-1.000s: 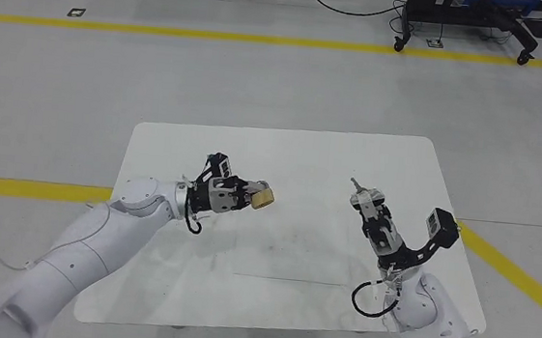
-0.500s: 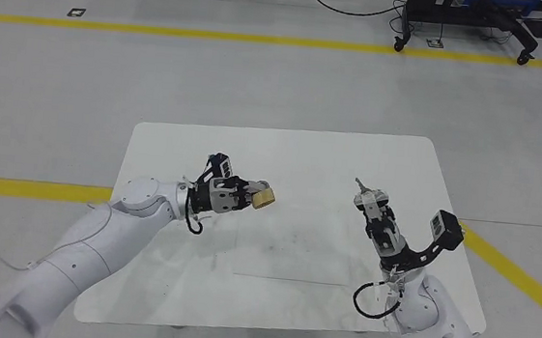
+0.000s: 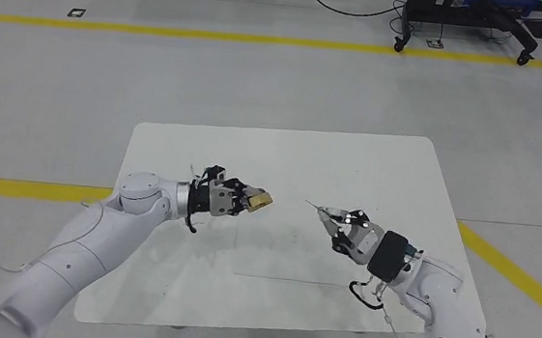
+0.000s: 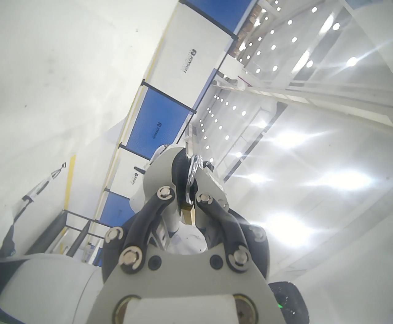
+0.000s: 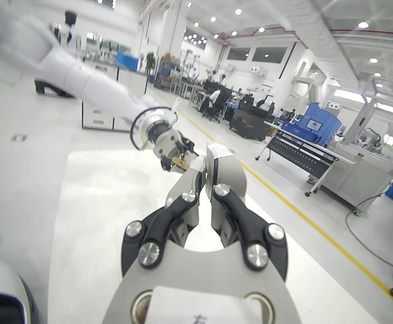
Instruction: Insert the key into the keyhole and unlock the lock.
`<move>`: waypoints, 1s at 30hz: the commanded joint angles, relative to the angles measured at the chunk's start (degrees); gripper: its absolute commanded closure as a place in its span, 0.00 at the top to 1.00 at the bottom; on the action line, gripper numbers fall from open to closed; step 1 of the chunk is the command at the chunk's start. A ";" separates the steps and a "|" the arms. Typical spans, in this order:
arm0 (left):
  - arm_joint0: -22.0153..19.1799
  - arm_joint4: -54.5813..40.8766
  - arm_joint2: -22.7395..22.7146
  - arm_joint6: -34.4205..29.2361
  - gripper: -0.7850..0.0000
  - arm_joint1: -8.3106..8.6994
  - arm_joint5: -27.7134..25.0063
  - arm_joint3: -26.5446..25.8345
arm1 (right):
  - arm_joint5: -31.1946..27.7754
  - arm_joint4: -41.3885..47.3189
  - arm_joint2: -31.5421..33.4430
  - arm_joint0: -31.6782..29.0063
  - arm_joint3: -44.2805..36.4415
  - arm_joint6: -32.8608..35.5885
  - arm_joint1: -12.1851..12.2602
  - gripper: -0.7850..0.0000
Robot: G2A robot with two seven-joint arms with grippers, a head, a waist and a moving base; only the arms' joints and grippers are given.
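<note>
1. The left gripper [image 4: 189,187] is seen closed on the lock [image 4: 188,215]. Its two fingers [image 4: 161,175] are pressed against the lock from both sides, and a silvery part and a brass part are seen between them.
2. In the top view the brass body is shown at the tip of this gripper, on the side facing the other arm.
3. The lock is held in the air above the table [image 3: 378,164], just left of its middle, and is not rested on the surface.
4. The right gripper [image 5: 205,166] is also seen closed, its fingertips brought almost together on the key [image 3: 318,209].
5. The key is made out in the top view as a thin metal sliver sticking out past the fingertips and pointed towards the lock.
6. The key is held above the table just right of its middle, roughly level with the lock.
7. A clear gap is left between the key's tip and the lock. The key is not yet inserted, and the keyhole itself cannot be made out.
8. In the right wrist view the left gripper is seen beyond the right fingertips, with the brass lock in its grasp.
9. The table is white with rounded corners, and it is set on a grey floor [image 3: 259,81] crossed by a yellow line [image 3: 17,188].
</note>
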 commanded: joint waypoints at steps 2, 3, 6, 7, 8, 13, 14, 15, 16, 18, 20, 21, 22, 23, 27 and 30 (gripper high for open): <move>-0.36 0.96 0.45 0.57 0.00 -0.57 4.19 0.61 | -0.33 -8.73 -0.22 0.37 -1.06 -0.70 0.48 0.00; -0.40 0.87 0.49 0.07 0.00 -0.78 4.98 0.73 | -0.90 -11.27 -0.32 0.36 -1.42 -1.48 0.70 0.00; -0.67 1.09 0.55 -1.38 0.00 -1.35 6.54 1.58 | -0.93 -19.94 0.18 -0.23 -3.04 -2.44 1.50 0.00; -0.74 1.26 0.60 -1.70 0.00 -1.56 6.85 1.84 | -0.61 -22.48 0.42 -0.62 -3.84 -2.10 1.74 0.00; -0.85 1.45 0.68 -1.93 0.00 -1.78 7.25 2.11 | 0.13 -24.83 0.68 -1.16 -4.76 -1.38 1.95 0.00; -1.46 2.80 1.42 -1.95 0.00 -3.12 8.53 2.94 | 3.08 -31.39 0.84 -4.23 -10.01 3.54 2.45 0.00; -1.57 2.98 1.57 -1.94 0.00 -3.42 8.62 3.04 | 3.61 -31.46 0.76 -4.66 -10.77 4.17 2.45 0.00; -1.70 3.28 1.72 -1.82 0.00 -3.73 8.49 3.14 | 4.10 -31.20 0.69 -4.99 -11.43 4.70 2.43 0.00; -1.82 3.44 1.75 -1.56 0.00 -4.04 7.96 3.29 | 4.53 -30.26 0.63 -5.23 -11.70 4.80 2.37 0.00; -1.81 3.32 1.71 -1.53 0.00 -4.26 7.49 3.34 | 4.53 -30.26 0.63 -5.23 -11.70 4.80 2.37 0.00; -1.81 3.32 1.71 -1.53 0.00 -4.26 7.49 3.34 | 4.53 -30.26 0.63 -5.23 -11.70 4.80 2.37 0.00; -1.81 3.32 1.71 -1.53 0.00 -4.26 7.49 3.34 | 4.53 -30.26 0.63 -5.23 -11.70 4.80 2.37 0.00; -1.81 3.32 1.71 -1.53 0.00 -4.26 7.49 3.34 | 4.53 -30.26 0.63 -5.23 -11.70 4.80 2.37 0.00; -1.81 3.32 1.71 -1.53 0.00 -4.26 7.49 3.34 | 4.53 -30.26 0.63 -5.23 -11.70 4.80 2.37 0.00; -1.81 3.32 1.71 -1.53 0.00 -4.26 7.49 3.34 | 4.53 -30.26 0.63 -5.23 -11.70 4.80 2.37 0.00; -1.81 3.32 1.71 -1.53 0.00 -4.26 7.49 3.34 | 4.53 -30.26 0.63 -5.23 -11.70 4.80 2.37 0.00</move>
